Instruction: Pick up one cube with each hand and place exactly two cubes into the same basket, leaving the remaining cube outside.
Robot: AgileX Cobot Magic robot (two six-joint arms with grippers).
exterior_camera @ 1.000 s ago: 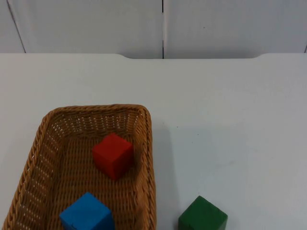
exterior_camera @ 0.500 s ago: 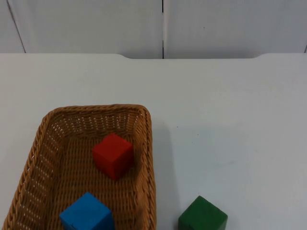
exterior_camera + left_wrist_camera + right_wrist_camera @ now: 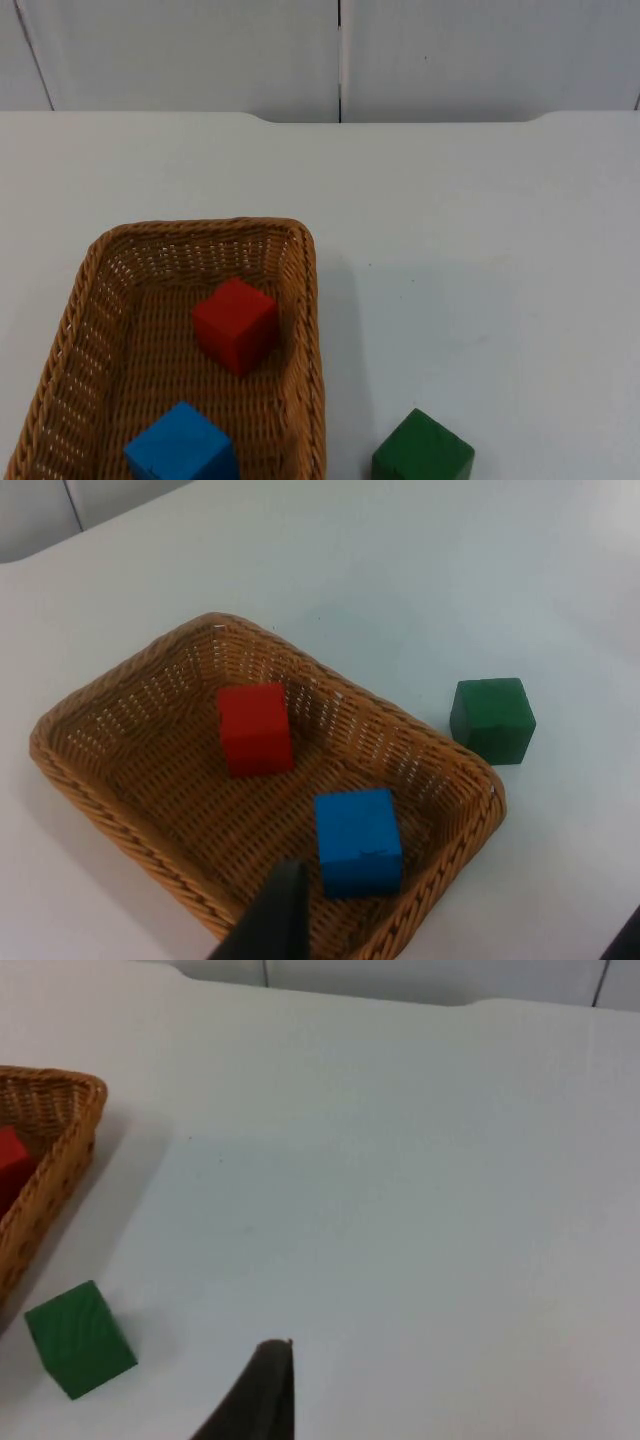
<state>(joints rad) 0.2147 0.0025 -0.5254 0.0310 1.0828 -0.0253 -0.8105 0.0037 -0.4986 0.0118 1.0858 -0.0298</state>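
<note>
A woven wicker basket [image 3: 100,270] stands at the table's front left. Inside it lie a red cube [image 3: 236,324] and, nearer the front, a blue cube [image 3: 182,446]. A green cube [image 3: 422,450] rests on the table just right of the basket, apart from its wall. In the left wrist view, my left gripper [image 3: 455,905] hovers open high in front of the basket [image 3: 120,780], short of the blue cube [image 3: 358,840], with the red cube [image 3: 255,728] and green cube [image 3: 492,718] beyond. My right gripper [image 3: 450,1405] hangs open over bare table, its fingertip [image 3: 265,1385] to the right of the green cube [image 3: 78,1340].
The white table [image 3: 480,220] runs back to the grey partition wall [image 3: 340,50]. Bare table surface lies behind and to the right of the basket [image 3: 50,1130].
</note>
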